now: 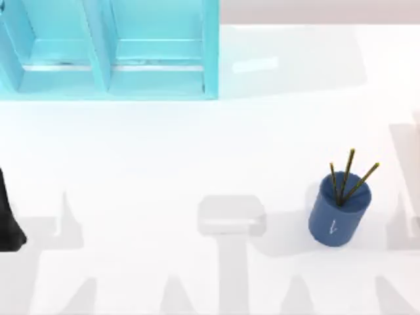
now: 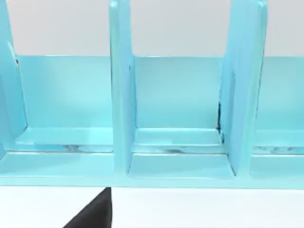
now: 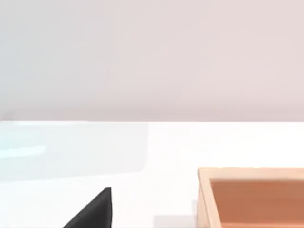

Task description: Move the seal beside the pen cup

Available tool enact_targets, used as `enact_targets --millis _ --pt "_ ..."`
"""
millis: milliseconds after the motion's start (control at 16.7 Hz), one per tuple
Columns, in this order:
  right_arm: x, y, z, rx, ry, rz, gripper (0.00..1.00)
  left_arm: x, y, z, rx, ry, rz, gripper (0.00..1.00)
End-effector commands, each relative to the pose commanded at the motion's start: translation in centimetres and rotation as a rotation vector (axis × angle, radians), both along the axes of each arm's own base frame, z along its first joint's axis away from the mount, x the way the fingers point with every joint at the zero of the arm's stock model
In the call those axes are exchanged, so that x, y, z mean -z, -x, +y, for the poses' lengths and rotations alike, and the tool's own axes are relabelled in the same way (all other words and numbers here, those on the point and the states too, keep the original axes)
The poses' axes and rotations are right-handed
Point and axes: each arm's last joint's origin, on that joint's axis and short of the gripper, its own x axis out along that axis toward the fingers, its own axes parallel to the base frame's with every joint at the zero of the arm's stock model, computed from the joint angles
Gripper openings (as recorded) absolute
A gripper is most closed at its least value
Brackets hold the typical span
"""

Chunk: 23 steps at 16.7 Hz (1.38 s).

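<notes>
Top view: white table (image 1: 164, 164), turquoise shelf (image 1: 108, 49).

dark blue pen cup (image 1: 339, 211) stands upright at the table's right, three yellow-brown pencils (image 1: 348, 176) inside.

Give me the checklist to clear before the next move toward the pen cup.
1. Pen cup upright, at the table's right side: ok.
2. Pencils inside the cup, leaning right: ok.
3. Bare table to the cup's left for a set-down: ok.
4. Seal's place and whether either hand holds it: cannot tell.
5. Left arm at the table's left edge, far from the cup: ok.
6. Blue shelf at the far left, apart from the cup: ok.
</notes>
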Motion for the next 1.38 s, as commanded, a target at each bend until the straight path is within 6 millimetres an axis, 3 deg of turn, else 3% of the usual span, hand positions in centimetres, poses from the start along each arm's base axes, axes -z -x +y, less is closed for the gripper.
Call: enact_targets --millis 300,480,660,840,960,1200,1380 --pt "0.0 0.0 0.0 0.000 0.000 0.000 1.00 -1.1 0.0 0.2 -0.017 -0.014 0.057 1.00" --pt "0.0 0.0 0.0 0.000 0.000 0.000 1.00 -4.0 -0.5 0.5 -0.042 -0.042 0.190 1.00" --pt "0.0 0.0 0.0 0.000 0.000 0.000 1.00 -7.6 -2.3 1.1 -0.062 -0.069 0.405 1.00" --pt "0.0 0.0 0.0 0.000 0.000 0.000 1.00 -10.3 -6.1 2.1 -0.068 -0.084 0.694 1.00" --pt "0.0 0.0 0.0 0.000 0.000 0.000 1.00 -11.0 -9.4 3.1 -0.062 -0.082 0.904 1.00" --pt "0.0 0.0 0.0 0.000 0.000 0.000 1.00 -10.4 -16.0 5.6 -0.032 -0.058 1.270 1.00" --pt "0.0 0.0 0.0 0.000 0.000 0.000 1.00 -9.6 -19.6 7.4 -0.006 -0.036 1.449 1.00"
